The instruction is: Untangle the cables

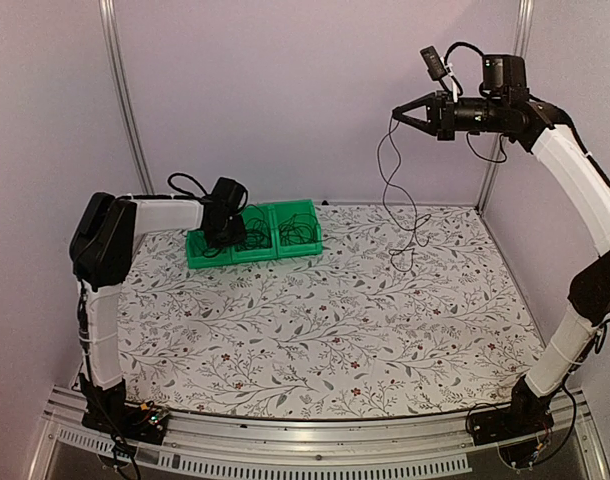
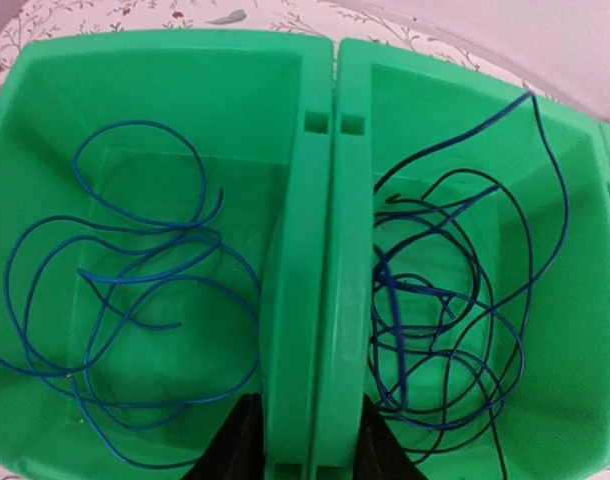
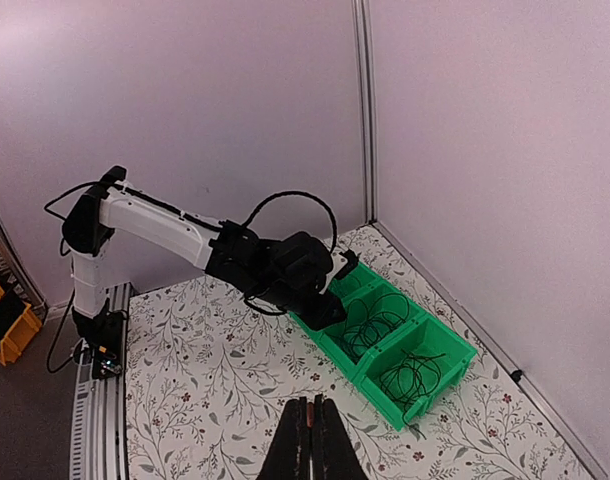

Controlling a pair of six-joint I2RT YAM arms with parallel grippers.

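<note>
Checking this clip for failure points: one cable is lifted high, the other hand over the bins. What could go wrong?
1. The black cable hangs long from the shut right hand; it could slip out or swing.
2. The left hand straddles the wall between two green bins; closing there may grab plastic, not cable.

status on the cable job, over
Right gripper shut on one black cable, held high, cable hanging down. Left gripper jaws apart over the green bins; other cables coiled inside. Nothing in the way.
</note>
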